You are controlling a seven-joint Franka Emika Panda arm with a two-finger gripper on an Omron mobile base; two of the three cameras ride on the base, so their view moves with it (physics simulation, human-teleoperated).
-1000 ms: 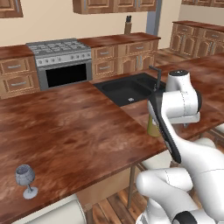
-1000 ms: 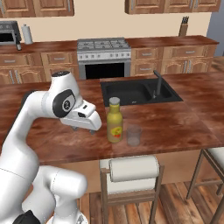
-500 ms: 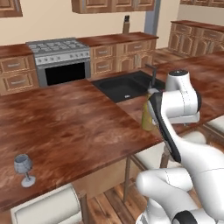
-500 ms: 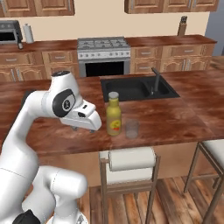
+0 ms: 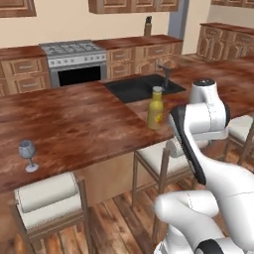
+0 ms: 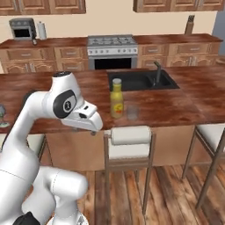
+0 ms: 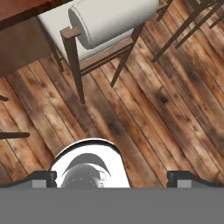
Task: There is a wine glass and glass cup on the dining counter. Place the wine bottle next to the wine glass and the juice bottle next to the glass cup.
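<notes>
Jaws (image 7: 112,177) set wide and empty, the two dark fingertips (image 7: 41,178) far apart at the bottom of the hand view, pointing down at the plank floor (image 7: 175,100). Above them in that view, a stool (image 7: 105,26) with a white rolled cushion stands at the edge of the desk (image 7: 17,8), upper left. In the right base view the hand hangs in front of the desk (image 6: 184,103), left of centre with only the fingertips reaching down to its front edge. The juice bottle (image 6: 116,98) stands upright at frame centre near the front edge of the desk, with the glass cup (image 6: 132,113) just beside it on its right; the black sink (image 6: 140,80) lies behind them. In the left base view the juice bottle (image 5: 156,108) is right of centre, and the wine glass (image 5: 28,155) stands well apart at the far left of the desk (image 5: 74,124). The wine bottle cannot be made out.
</notes>
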